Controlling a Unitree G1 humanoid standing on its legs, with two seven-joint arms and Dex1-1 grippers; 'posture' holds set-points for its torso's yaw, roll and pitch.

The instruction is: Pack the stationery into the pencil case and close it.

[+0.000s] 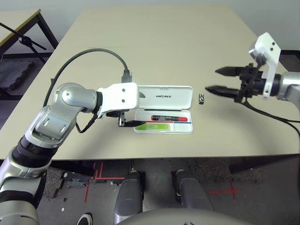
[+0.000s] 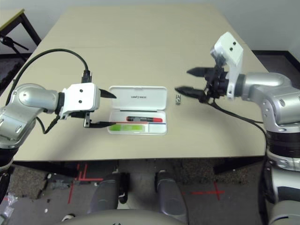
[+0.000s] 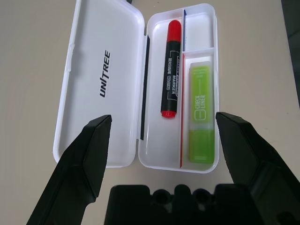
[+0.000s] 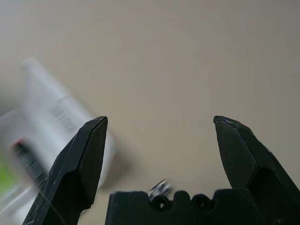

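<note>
Both claws stood spread wide and held nothing. The left gripper (image 1: 129, 112) hung at the left end of the open pencil case (image 1: 187, 90), mid-frame, one finger over the lid, the other by the tray. Inside lay the red marker (image 1: 168, 117) and the lime-green highlighter (image 1: 159, 126). The right gripper (image 1: 218, 80) hovered at right, just beside the tiny metallic piece (image 1: 201, 99) on the table (image 1: 154, 42).

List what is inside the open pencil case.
The pencil case holds a red marker and a lime-green highlighter. Whatever lies beneath them is covered.
</note>
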